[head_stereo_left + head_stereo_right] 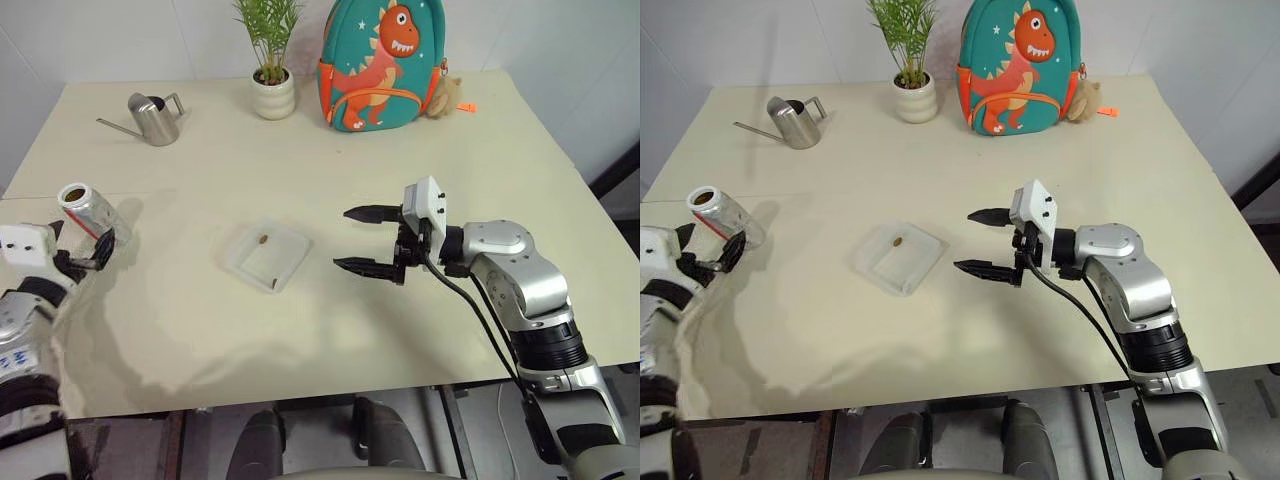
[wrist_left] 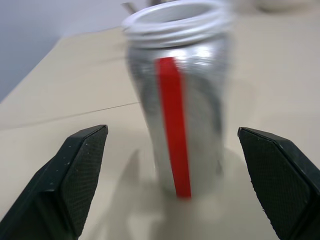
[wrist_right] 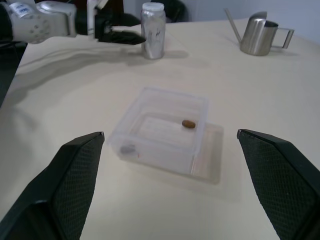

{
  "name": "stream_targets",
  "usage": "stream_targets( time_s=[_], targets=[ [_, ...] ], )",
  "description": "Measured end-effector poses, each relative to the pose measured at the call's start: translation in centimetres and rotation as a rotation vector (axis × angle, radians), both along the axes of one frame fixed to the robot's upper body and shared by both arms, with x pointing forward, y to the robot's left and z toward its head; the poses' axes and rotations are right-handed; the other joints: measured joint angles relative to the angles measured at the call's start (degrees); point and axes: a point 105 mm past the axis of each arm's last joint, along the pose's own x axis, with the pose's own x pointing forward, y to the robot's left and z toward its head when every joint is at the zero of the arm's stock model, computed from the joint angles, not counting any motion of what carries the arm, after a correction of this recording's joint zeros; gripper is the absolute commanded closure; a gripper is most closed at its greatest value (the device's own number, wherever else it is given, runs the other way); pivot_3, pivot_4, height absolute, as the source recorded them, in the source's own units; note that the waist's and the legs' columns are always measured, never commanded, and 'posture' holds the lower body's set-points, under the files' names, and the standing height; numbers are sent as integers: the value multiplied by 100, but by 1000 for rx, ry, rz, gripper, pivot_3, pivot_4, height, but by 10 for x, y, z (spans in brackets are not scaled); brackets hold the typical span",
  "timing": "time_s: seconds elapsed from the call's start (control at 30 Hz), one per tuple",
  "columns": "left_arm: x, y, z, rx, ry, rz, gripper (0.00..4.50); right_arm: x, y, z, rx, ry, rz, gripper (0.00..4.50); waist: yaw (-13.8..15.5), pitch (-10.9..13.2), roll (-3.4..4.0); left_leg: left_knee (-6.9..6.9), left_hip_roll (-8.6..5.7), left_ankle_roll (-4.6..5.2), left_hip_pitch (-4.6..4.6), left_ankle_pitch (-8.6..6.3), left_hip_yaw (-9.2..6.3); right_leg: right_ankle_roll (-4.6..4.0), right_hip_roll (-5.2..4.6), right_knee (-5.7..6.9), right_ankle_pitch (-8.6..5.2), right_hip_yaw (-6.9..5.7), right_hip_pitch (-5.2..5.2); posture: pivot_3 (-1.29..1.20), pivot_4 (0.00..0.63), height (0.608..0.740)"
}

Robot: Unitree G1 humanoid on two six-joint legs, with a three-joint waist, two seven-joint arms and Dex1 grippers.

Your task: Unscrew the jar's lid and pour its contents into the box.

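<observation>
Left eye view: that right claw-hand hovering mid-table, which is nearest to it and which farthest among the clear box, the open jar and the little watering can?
1. The box, just off the tips of the right gripper's open fingers, mid-table.
2. The jar, standing open near the table's left edge, between the left gripper's fingers.
3. The watering can, at the far left, towards the wall.

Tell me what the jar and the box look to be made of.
The small cylindrical jar looks like clear plastic: bright reflections, shiny finish, with a red strip on its side and a white threaded rim. The shallow square clear box looks like plastic: translucent walls, rounded corners, the table showing through.
</observation>
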Motion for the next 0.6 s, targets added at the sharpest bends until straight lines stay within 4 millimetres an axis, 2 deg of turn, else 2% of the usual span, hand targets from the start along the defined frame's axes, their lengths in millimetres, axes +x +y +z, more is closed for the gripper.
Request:
stream_targets(
  time_s=[0.2, 0.27, 0.37, 0.5, 0.6],
  targets=[
    [-31, 1, -15, 148, 161, -132, 63, -1, -4, -2, -13, 6, 14, 0, 8, 0, 1, 2, 7, 6, 1, -16, 8, -8, 2, -2, -2, -2, -2, 0, 150, 740],
    [-44, -5, -22, 203, 221, -195, 63, 0, -9, -3, -24, 11, 8, 0, 5, 0, 1, 1, 14, 7, 0, -25, 13, -12, 5, -6, -4, -2, -5, 0, 150, 740],
    [-51, -34, -14, 269, 213, -333, 63, 2, -15, -3, -20, 10, -5, 0, 36, 1, 1, 2, 24, 4, -3, -30, 15, -18, 11, -7, -8, -5, -7, 0, 150, 740],
    [-45, -82, 21, 281, 69, -496, 63, 2, -21, 0, -32, -7, -8, 0, 32, 1, 2, 6, 26, 4, -1, -31, 17, -19, 12, -5, -8, -5, -6, 0, 150, 740],
    [-40, -112, 36, 258, 15, -596, 63, 2, -29, 2, -43, -14, -22, 0, 20, 1, 3, 5, 29, 4, 1, -31, 17, -20, 19, -2, -8, -4, -6, 0, 150, 740]
  ],
)
